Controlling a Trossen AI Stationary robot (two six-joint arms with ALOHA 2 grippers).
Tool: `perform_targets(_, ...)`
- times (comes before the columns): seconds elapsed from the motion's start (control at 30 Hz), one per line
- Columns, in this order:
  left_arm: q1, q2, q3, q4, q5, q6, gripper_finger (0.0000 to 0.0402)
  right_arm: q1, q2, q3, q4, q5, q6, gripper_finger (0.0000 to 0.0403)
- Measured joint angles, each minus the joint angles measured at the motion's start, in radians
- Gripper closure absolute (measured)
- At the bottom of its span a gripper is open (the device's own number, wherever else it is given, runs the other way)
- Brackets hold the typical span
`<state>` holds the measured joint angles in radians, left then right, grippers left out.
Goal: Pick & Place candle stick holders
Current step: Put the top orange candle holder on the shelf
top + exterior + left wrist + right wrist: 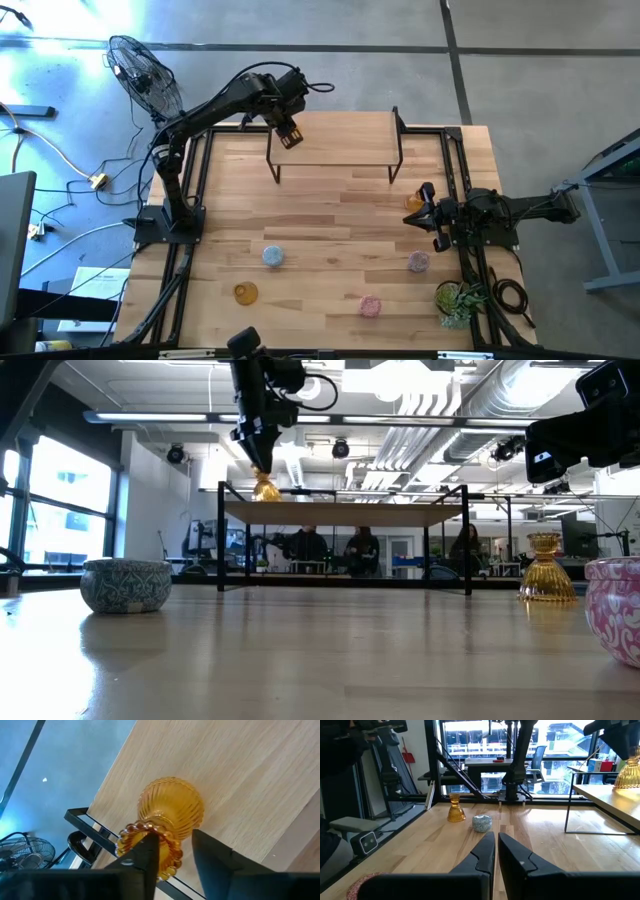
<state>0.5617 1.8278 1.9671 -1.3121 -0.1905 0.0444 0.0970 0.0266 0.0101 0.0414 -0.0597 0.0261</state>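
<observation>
An amber candle stick holder (170,810) stands upright on its ribbed foot at the left end of a raised wooden shelf (340,140). My left gripper (172,837) is right above it, open, its fingers on either side of the beaded top rim; it also shows in the low view (262,460). Lower on the table stand a pale blue holder (273,257), an amber one (246,293) and two pink ones (371,305) (419,262). Another amber holder (413,203) stands by my right gripper (424,214), which rests shut at the right edge. My left gripper comes at the amber holder slanting down from above. One finger (149,851) stands over the beaded rim (129,834). The other finger (210,852) stands beside the rim with a thin strip of wood showing between them. Whether either finger touches the glass, I cannot tell.
The shelf stands on thin black legs (274,165) at the table's far middle. A green potted plant (455,300) sits at the near right corner. A fan (145,75) stands off the table's far left. People sit in the room behind (362,550).
</observation>
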Motion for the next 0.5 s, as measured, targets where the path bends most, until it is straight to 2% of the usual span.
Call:
perform_targets(0.3, 0.000, 0.001, -0.001, -0.003, 0.002, -0.003, 0.0173, 0.000, 0.000, 0.000, 0.000, 0.000, 0.000, 0.0386)
perform_targets(0.5, 0.000, 0.002, -0.002, 0.003, 0.031, -0.003, 0.0123, 0.000, 0.000, 0.000, 0.000, 0.000, 0.000, 0.0386)
